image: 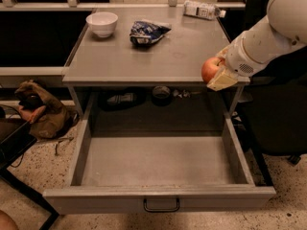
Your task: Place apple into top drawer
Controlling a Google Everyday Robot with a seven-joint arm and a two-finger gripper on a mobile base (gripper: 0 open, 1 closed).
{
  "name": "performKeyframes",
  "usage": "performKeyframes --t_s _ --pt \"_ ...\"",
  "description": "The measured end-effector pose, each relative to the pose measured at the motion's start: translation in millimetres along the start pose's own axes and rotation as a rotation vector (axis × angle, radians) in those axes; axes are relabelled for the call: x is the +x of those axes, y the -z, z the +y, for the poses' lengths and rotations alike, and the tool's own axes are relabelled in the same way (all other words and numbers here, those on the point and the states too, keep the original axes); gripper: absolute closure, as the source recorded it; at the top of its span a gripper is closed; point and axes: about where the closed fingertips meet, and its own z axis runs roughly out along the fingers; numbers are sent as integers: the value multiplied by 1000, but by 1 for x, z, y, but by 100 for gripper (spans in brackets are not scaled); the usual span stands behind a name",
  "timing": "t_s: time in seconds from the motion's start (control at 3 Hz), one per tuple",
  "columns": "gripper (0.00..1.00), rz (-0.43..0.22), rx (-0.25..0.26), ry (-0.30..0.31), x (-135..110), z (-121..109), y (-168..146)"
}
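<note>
the top drawer sits pulled open along the bottom of the frame, ready to receive. above its far right corner, at centre right, the gripper fingers pinch the apple, held just off the table front edge for lowering in.

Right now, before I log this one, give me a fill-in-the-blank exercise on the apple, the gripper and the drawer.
1. The gripper is shut on the apple at the front ____ corner of the tabletop.
2. The top drawer stands pulled ____.
3. The apple is held ____ the level of the drawer, not inside it.
4. The bowl at the back of the tabletop is ____ in colour.
Missing words: right; open; above; white.
</note>
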Motion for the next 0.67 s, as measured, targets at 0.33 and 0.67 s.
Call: performKeyframes --t_s 0.33,0.67 --pt "100 0 0 0 0 0 0" --pt "100 8 -10 -17 3 12 -4"
